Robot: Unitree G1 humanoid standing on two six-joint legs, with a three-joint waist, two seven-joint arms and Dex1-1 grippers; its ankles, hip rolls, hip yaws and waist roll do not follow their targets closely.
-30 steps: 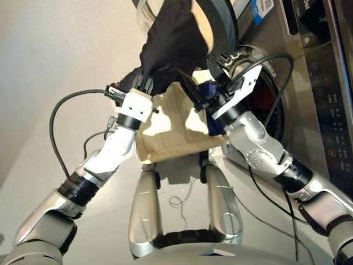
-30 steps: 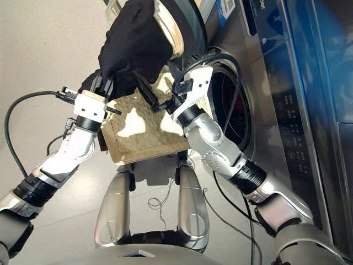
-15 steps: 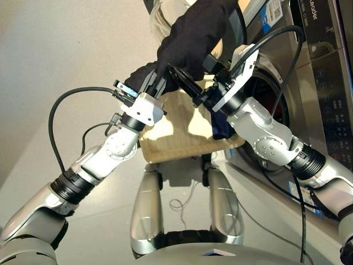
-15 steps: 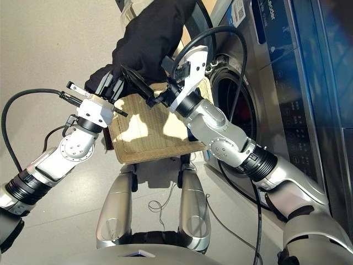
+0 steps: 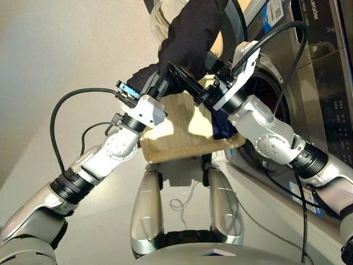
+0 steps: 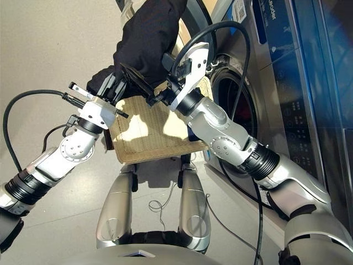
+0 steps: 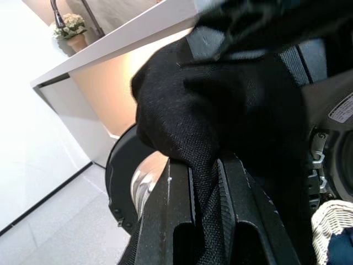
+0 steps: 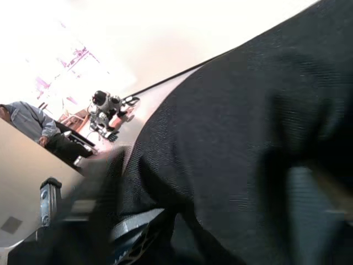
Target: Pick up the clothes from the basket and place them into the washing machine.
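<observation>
Left eye view, read left to right. The left pincer (image 5: 160, 84) is closed on the lower edge of the black garment (image 5: 190, 38); the left wrist view shows cloth nipped between its fingers (image 7: 179, 204). The garment hangs raised above the basket (image 5: 171, 141), in front of the open porthole door (image 5: 234, 27). The right pincer (image 5: 185, 83) lies against the same cloth; whether it grips cannot be told, as folds hide its tips.

Risk: the loose upper bulk could snag on the door rim, or slip from a single edge hold and drop short of the washing machine (image 5: 309, 83).

Containers: the basket holds the navy blue garment (image 5: 220, 126) at its right end, beside the drum opening (image 5: 273, 99). A reddish patch inside the drum may be the coral garment.
</observation>
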